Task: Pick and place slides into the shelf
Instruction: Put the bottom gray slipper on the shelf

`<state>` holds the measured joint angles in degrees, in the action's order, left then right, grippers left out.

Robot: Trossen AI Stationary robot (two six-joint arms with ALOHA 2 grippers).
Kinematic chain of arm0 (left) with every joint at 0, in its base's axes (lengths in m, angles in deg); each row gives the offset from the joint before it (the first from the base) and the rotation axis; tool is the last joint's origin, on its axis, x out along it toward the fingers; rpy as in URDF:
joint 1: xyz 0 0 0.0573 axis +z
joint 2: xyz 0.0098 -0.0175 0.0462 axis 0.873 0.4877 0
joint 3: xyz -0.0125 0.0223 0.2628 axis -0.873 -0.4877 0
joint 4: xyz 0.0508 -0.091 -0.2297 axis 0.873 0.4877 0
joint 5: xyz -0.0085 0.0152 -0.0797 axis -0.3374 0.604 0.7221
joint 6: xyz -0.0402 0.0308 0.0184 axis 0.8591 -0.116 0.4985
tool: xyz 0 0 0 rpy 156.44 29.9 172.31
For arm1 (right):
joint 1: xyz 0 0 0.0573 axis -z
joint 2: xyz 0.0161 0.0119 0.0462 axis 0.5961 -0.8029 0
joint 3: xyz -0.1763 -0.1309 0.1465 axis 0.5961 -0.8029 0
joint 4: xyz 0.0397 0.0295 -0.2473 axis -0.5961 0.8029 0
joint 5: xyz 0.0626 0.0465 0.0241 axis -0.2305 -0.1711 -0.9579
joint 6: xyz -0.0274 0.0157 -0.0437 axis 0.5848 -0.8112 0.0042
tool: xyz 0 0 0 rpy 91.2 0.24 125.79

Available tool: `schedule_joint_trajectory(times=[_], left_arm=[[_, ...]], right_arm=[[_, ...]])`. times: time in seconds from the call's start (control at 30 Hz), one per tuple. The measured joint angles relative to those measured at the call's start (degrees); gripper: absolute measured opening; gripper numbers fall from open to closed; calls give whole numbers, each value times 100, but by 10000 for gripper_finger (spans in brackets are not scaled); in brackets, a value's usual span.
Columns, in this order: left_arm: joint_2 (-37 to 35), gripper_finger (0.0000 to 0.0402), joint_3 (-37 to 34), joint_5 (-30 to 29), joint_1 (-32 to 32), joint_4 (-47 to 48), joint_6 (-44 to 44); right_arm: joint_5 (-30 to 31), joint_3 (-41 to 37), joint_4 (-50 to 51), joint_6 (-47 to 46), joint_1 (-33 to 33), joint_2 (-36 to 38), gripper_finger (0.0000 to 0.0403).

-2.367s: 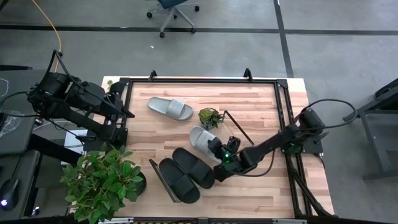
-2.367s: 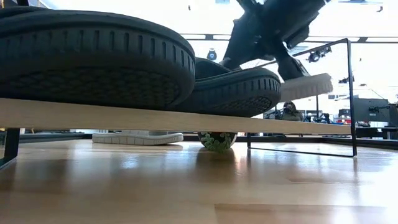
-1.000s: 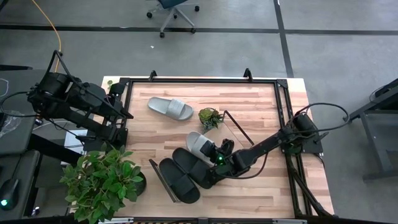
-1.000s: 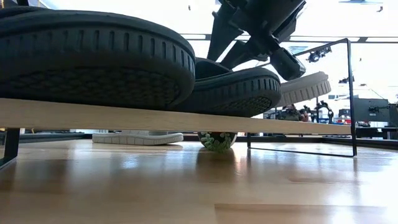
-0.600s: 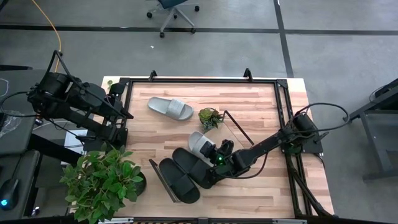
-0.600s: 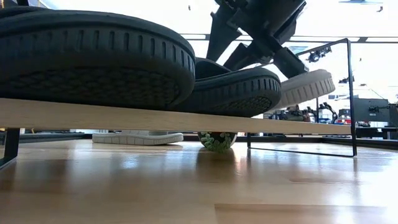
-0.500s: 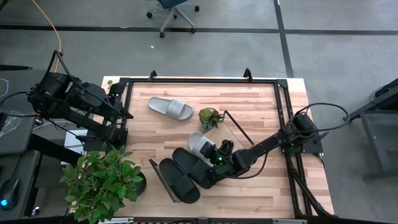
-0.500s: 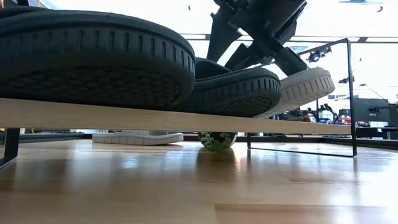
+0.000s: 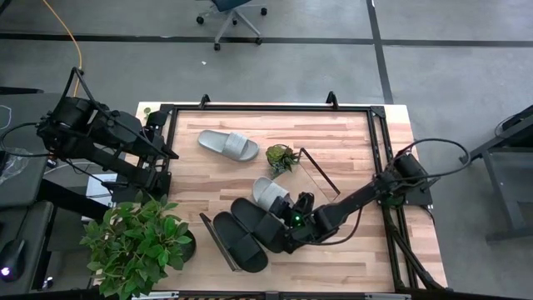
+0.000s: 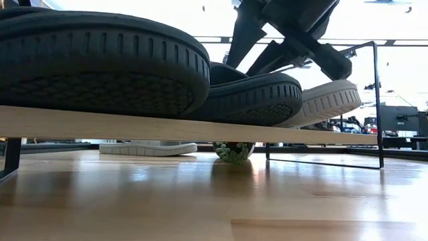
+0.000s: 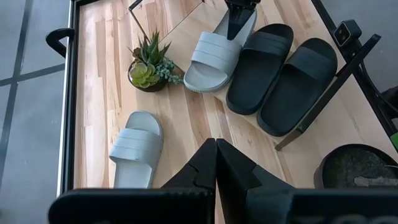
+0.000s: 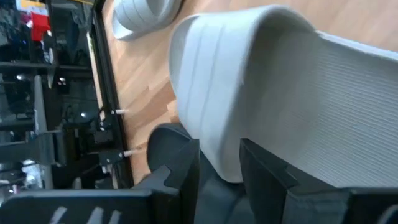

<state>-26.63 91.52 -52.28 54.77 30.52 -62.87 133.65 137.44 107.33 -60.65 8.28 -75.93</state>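
Note:
Two black slides [image 9: 248, 233] lie side by side on the shelf [image 10: 167, 127], soles on its light plank. Beside them on the plank lies a grey slide [image 9: 268, 193], sole down [image 10: 324, 102]. My right gripper [image 9: 289, 215] is at this slide's strap, and its two fingers stand parted by the strap's side next to the black slides. A second grey slide [image 9: 227, 145] lies flat on the table at the far left. My left gripper [image 11: 216, 155] is shut on nothing, raised over the table's left edge. My right gripper has its fingers at the side of the grey slide's strap, coming slantwise down from the table's right side. I cannot tell whether the fingers touch it. The slide lies with its sole on the plank, next to the black slides.
A small potted succulent [image 9: 281, 157] stands just beyond the shelf's far end. A big leafy plant [image 9: 137, 242] in a dark pot fills the near left corner. Black rails [image 9: 379, 150] frame the tabletop. Bare wood lies to the right of the shelf.
The grey slide, held tilted above the plank a second ago, has sunk and levelled, and now rests on the plank beside the black slides. My right gripper has gone down with it and a little toward the table's near edge.

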Motion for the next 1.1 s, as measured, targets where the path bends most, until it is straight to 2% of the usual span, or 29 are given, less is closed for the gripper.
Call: schedule_joint_trajectory(times=[0.37, 0.63, 0.87, 1.1], left_arm=[[0, 1, 0, 0, 0, 20, -4], [0, 1, 0, -2, 0, 100, -4], [1, 1, 0, -9, 0, 103, -2], [4, 1, 0, -152, 0, 103, 9]], right_arm=[[-2, 0, 191, 10, -269, 198, 84], [-35, 0, 1165, 15, -574, 714, 79], [-454, 0, 2195, 26, -737, 958, 37], [-873, 0, 2634, 217, -761, 919, 2]])
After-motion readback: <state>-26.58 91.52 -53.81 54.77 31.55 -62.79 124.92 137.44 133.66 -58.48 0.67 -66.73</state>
